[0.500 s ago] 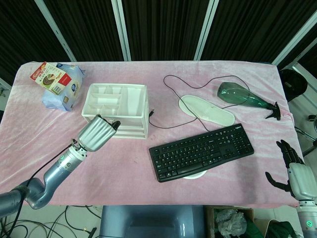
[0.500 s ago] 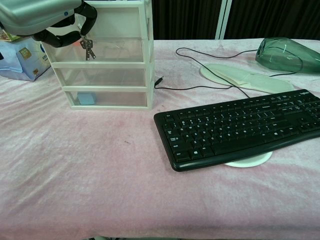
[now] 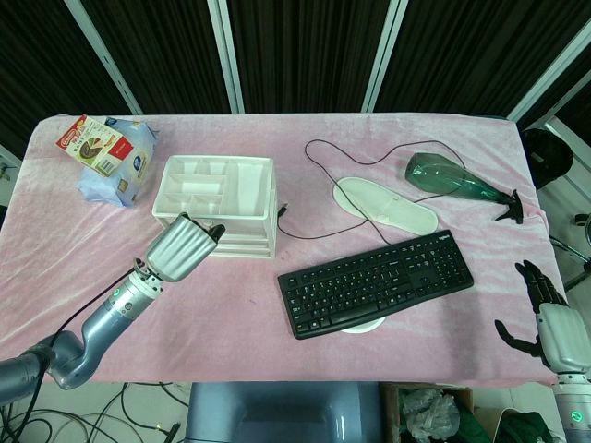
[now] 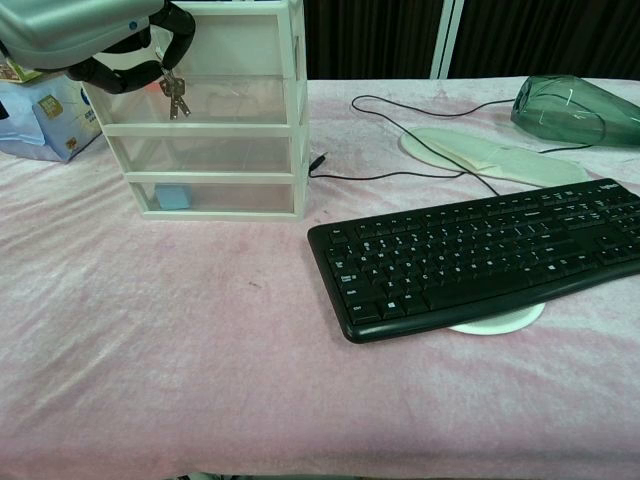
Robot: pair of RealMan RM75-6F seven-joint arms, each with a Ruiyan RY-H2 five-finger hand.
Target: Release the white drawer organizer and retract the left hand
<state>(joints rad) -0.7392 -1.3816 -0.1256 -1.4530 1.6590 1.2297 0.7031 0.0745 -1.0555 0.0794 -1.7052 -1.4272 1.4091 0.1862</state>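
- Pink cloth [image 3: 231, 286] under everything.
- Left hand [image 3: 182, 245] curled at white drawer organizer [image 4: 215, 130], keys [image 4: 174, 95] dangling; unchanged since earlier, release pending.
- Right hand [image 3: 545, 314] spread, empty.

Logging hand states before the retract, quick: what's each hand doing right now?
Left hand: fingers curled, a set of keys hanging from them.
Right hand: open, holding nothing.

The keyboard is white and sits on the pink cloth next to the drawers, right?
Not quite. The keyboard is black, not white, as the head view shows. It does sit on the pink cloth beside the white drawer organizer.
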